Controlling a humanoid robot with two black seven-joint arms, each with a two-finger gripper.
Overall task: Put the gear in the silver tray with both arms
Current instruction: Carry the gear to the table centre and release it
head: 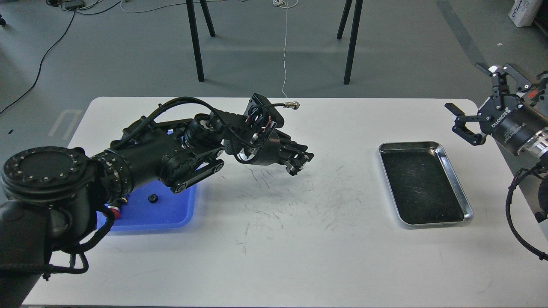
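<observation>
A small black gear-like part [153, 198] lies in the blue plastic tray [171, 214] at the left. The silver tray [409, 146] sits at the right with nothing in it and shows a dark scratched bottom. My left gripper [299, 164] hovers over the middle of the table, between the two trays. Its fingers are pressed together, and I cannot see whether anything small is between them. My right gripper [464, 87] is open and holds nothing. It is raised beyond the far right corner of the silver tray.
My left arm covers most of the blue tray; a red button [112, 209] peeks out at its near left. The white table [274, 239] has scuff marks in its middle. Black stand legs [195, 38] rise from the floor behind the table.
</observation>
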